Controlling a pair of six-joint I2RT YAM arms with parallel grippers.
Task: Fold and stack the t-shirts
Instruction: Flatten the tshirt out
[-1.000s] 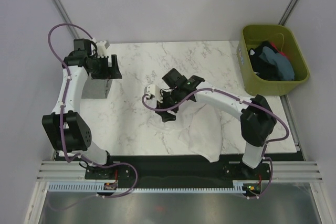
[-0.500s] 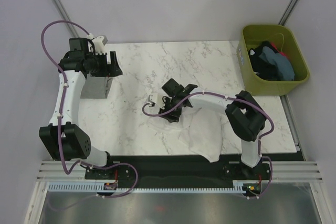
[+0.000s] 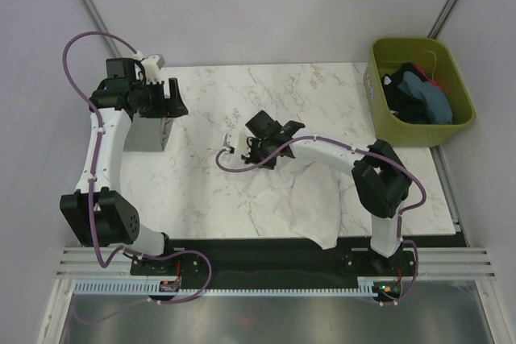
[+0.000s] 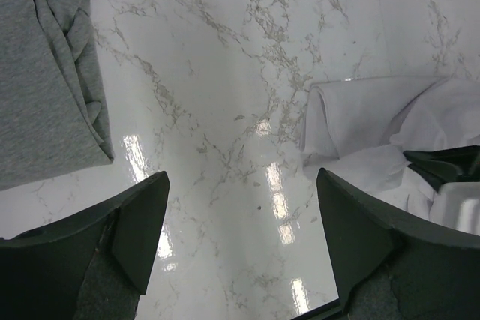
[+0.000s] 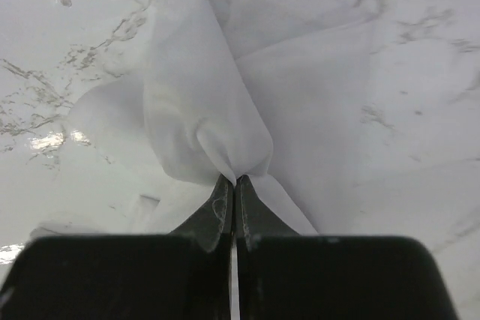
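Right wrist view: the right gripper (image 5: 234,182) has its jaws pinched tight on a gathered fold of the soft, creased white t-shirt (image 5: 196,103).
Left wrist view: the left gripper (image 4: 241,207) hangs with jaws wide, holding nothing; a folded grey t-shirt (image 4: 45,88) lies on the glossy marble table (image 4: 225,73).
Overhead view: a green plastic bin (image 3: 382,122) at the far right corner holds heaped blue and dark t-shirts (image 3: 419,96).

Light was bright, even, overhead; glare spots sat on the table (image 4: 225,95); white t-shirt (image 5: 300,95) looked washed out.
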